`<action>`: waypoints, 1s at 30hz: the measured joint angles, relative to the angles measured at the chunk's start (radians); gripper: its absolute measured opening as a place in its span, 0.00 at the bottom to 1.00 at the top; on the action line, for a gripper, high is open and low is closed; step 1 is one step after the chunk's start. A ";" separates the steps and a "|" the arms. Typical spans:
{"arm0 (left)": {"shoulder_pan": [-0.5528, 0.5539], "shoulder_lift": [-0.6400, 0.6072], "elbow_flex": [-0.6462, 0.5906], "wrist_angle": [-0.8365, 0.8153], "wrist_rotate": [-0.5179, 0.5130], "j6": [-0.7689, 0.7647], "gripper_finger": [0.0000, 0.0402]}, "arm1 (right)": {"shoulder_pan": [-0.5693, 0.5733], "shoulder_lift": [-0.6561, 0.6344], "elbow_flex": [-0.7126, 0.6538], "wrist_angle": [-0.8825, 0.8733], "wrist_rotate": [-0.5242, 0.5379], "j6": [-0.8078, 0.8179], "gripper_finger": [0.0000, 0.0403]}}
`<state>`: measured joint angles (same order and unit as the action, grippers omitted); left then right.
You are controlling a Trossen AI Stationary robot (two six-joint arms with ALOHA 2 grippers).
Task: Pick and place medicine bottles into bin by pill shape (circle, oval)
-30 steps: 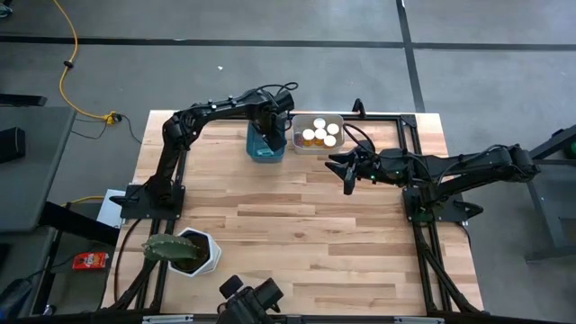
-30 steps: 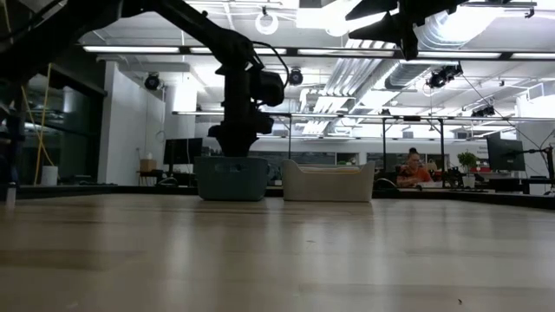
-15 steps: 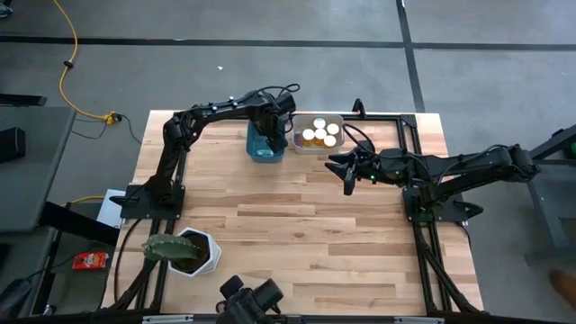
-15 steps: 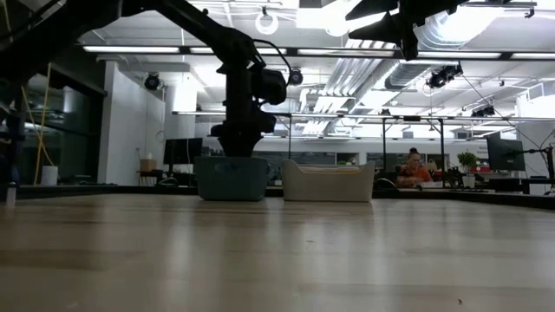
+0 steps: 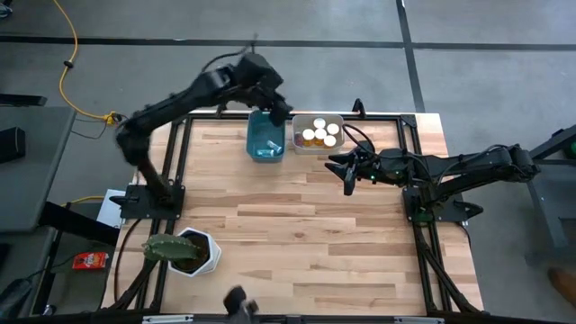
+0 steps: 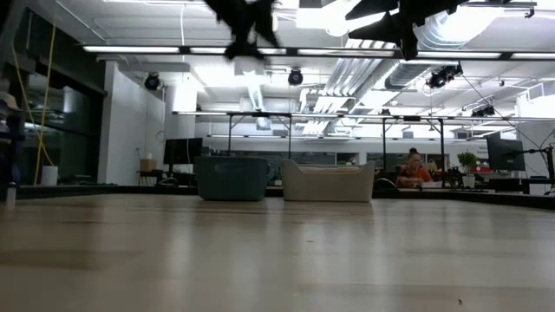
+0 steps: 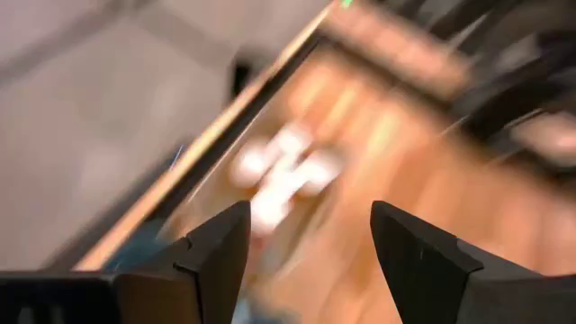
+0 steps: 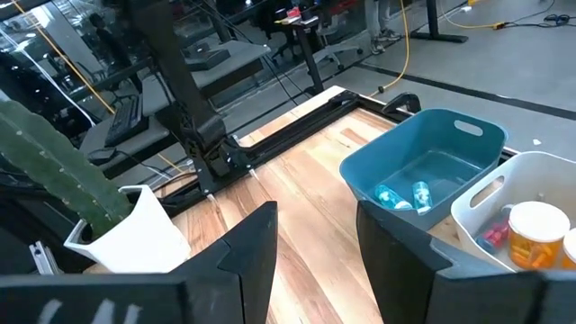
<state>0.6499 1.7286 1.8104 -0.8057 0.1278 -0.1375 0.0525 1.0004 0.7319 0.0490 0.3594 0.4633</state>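
The left gripper (image 5: 270,102), down inside the blue plastic bin (image 5: 265,141) a second ago, now swings up and clear above the bin's far edge, its fingers (image 7: 216,256) parted with nothing between them. That suggests one drop-off is finished and the arm is free to fetch again. Five amber medicine bottles (image 5: 320,133) with white caps stand in the white plastic bin (image 5: 297,147) just beside the blue one. The right gripper (image 5: 343,171) hangs unmoved near the white bin, partly open and empty.
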 joint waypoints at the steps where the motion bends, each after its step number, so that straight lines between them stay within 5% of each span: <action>1: -0.026 -0.040 -0.017 0.061 0.009 -0.002 0.54 | 0.000 0.000 0.000 0.001 0.000 0.000 0.36; 9: -0.286 -0.387 -0.355 0.561 0.002 0.009 0.54 | 0.001 0.000 0.000 0.110 -0.014 -0.097 0.36; 17: -0.472 -0.631 -0.721 0.821 -0.145 -0.008 0.54 | 0.001 0.000 0.000 0.178 -0.029 -0.173 0.36; 25: -0.484 -0.687 -0.768 0.848 -0.170 -0.019 0.53 | 0.001 0.000 0.000 0.177 -0.030 -0.156 0.36; 30: -0.564 -0.694 -0.794 0.834 -0.181 -0.034 0.44 | 0.001 0.000 0.000 0.177 -0.037 -0.147 0.36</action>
<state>0.0854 1.0345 1.0162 0.0280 -0.0534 -0.1712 0.0534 1.0004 0.7319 0.2263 0.3222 0.3161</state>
